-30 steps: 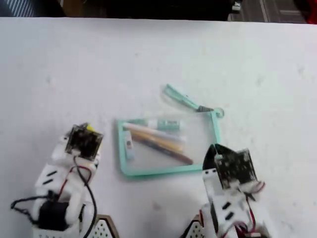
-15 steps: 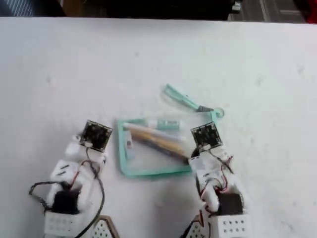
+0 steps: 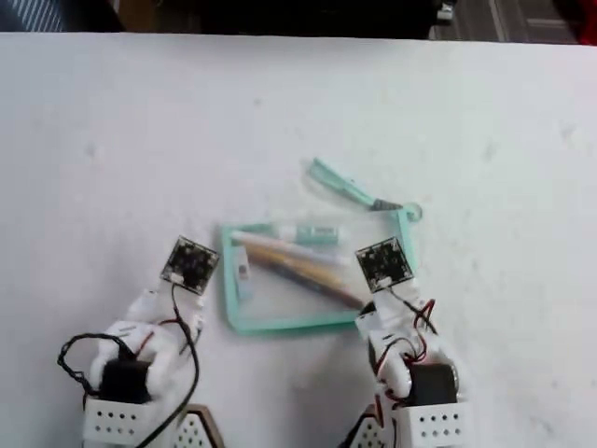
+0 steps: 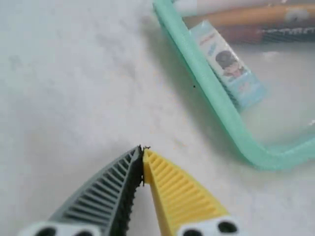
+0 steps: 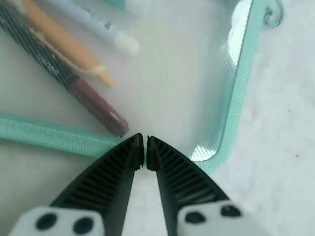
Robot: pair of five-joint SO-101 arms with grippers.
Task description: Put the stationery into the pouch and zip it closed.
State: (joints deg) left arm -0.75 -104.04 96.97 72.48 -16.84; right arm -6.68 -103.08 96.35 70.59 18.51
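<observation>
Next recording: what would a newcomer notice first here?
A clear pouch with mint-green trim lies mid-table, with pens and an eraser inside it. The left gripper is shut over the bare table beside the pouch's side edge. The right gripper is shut above its near edge, by a corner.

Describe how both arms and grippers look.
Left arm and right arm: white shells, black motors, red and black cables, a square black wrist board. Left gripper: one grey, one yellow ribbed finger. Right gripper: two black ribbed fingers.
</observation>
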